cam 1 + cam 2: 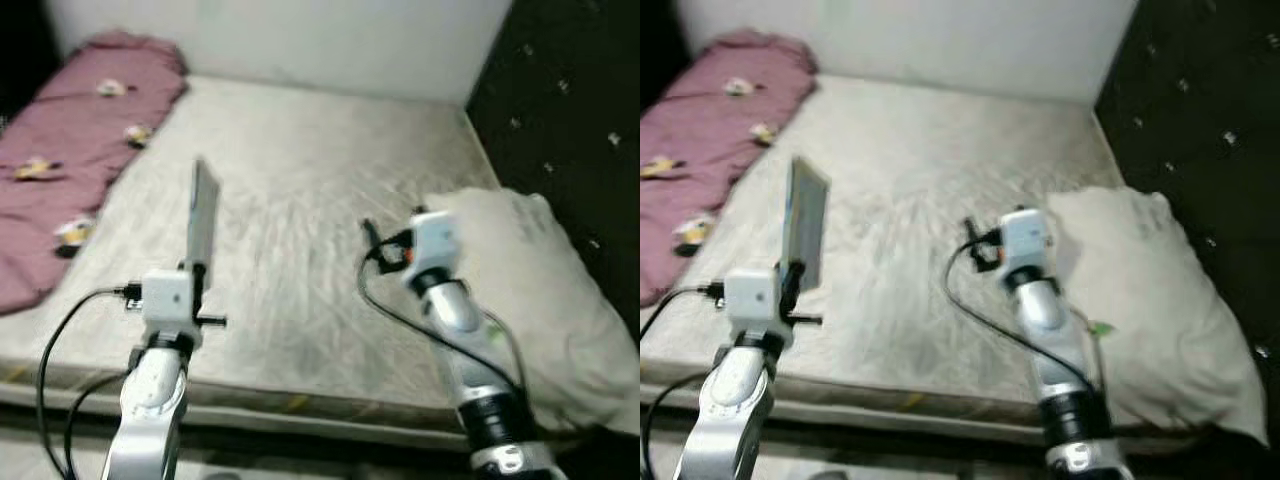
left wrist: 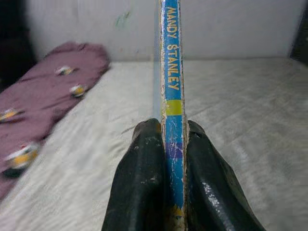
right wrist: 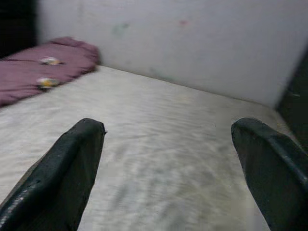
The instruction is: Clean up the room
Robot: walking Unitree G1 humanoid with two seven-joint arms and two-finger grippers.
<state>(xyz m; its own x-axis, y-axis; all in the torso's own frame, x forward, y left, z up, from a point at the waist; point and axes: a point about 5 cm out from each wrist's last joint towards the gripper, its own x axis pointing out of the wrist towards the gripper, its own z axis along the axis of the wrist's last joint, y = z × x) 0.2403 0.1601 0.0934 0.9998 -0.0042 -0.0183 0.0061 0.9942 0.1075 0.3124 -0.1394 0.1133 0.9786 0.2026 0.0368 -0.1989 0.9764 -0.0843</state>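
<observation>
While the left gripper point(image 2: 166, 144) clamps a thin blue book point(image 2: 172, 91) upright over the mattress point(image 1: 300, 230), the right gripper point(image 3: 168, 168) hovers wide open, holding nothing. Beside it lies a white pillow point(image 1: 540, 300).

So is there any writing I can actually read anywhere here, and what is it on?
"MANDY STANLEY": yellow letters on the blue spine of the thin book held upright in the left gripper, its fingers shut on it.
The book's cover, seen from the head cameras, is too blurred to read.
Nothing else bears readable text.
</observation>
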